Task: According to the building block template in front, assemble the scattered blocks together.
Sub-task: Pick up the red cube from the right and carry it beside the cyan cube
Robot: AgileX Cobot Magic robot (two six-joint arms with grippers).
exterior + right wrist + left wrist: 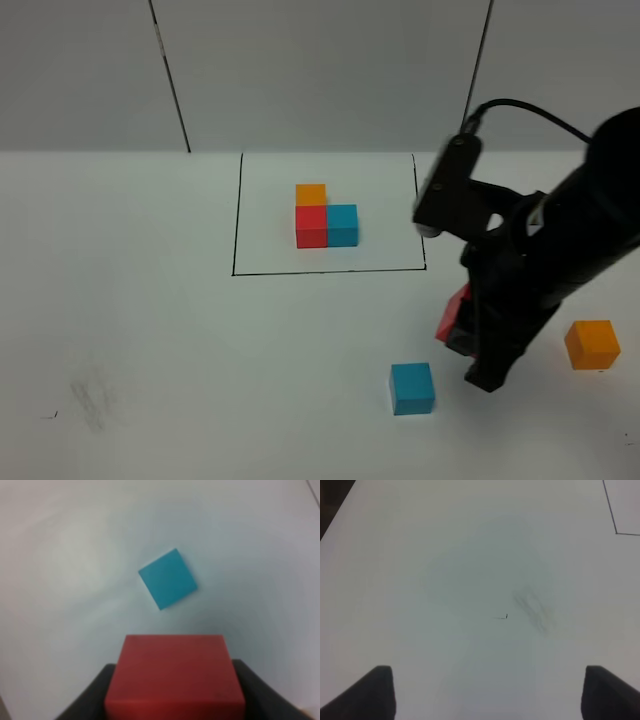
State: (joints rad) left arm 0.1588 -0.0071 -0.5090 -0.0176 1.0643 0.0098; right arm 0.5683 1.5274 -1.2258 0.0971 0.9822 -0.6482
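From high: clamps red cube [455, 312] in right gripper [472, 345], near blue cube [412, 388]; orange cube [592, 344] farther right, template [325, 222] behind. Left wrist: left gripper [490, 695] spread wide over table [470, 555]. Right wrist: grips red cube, blue cube beyond.

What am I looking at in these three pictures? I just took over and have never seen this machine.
It is a robot with two arms. The wide picture comes from a camera mounted high over the white table; the other two come from cameras on the wrists. The right gripper holds a red cube above the table, near a cyan-blue cube. An orange cube lies further right. Inside the black drawn frame sits the template: three joined cubes to copy. The left gripper is open and holds nothing.
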